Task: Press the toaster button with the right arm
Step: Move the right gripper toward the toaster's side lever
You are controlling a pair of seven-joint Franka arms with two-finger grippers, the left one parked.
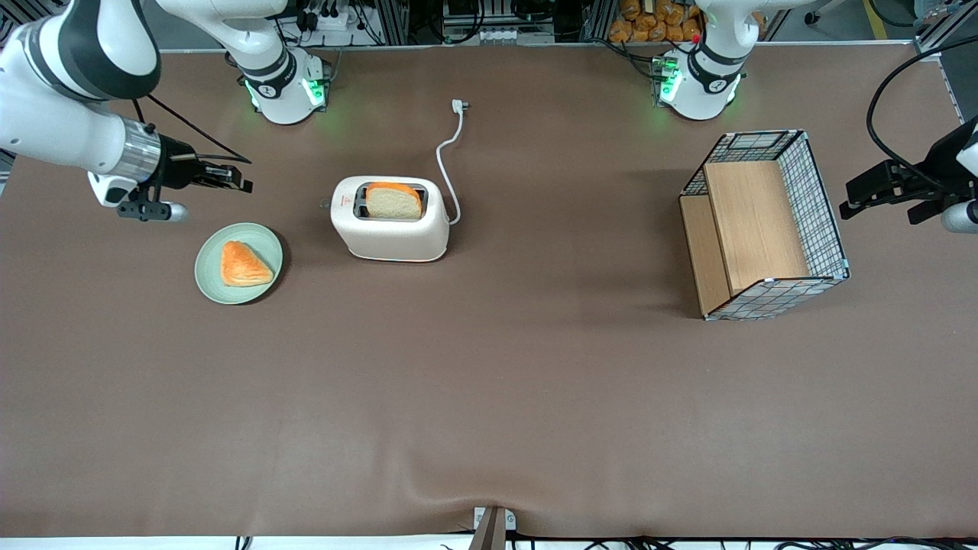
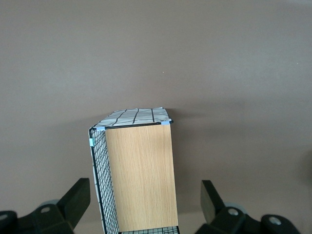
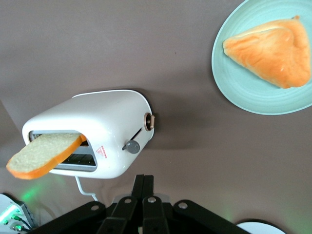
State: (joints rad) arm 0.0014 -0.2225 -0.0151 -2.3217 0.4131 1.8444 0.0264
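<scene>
The black two-finger gripper [image 1: 233,180] is hovering with fingers pinched together, suiting a poke, near the tabletop's working-arm edge, facing the small grey round button [image 3: 131,146] on the cream-white plastic toaster [image 1: 391,221], apart.

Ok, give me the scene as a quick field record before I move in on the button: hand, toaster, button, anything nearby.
hand: shut, in the air, apart from the toaster, toward the working arm's end of the table
toaster: upright on the table, a bread slice standing in its slot
toaster button: grey knob on the narrow end facing the hand, not yet touched
plate: green, holds a triangular pastry, nearer the front camera than the hand
cord: unplugged, lying on the table
</scene>
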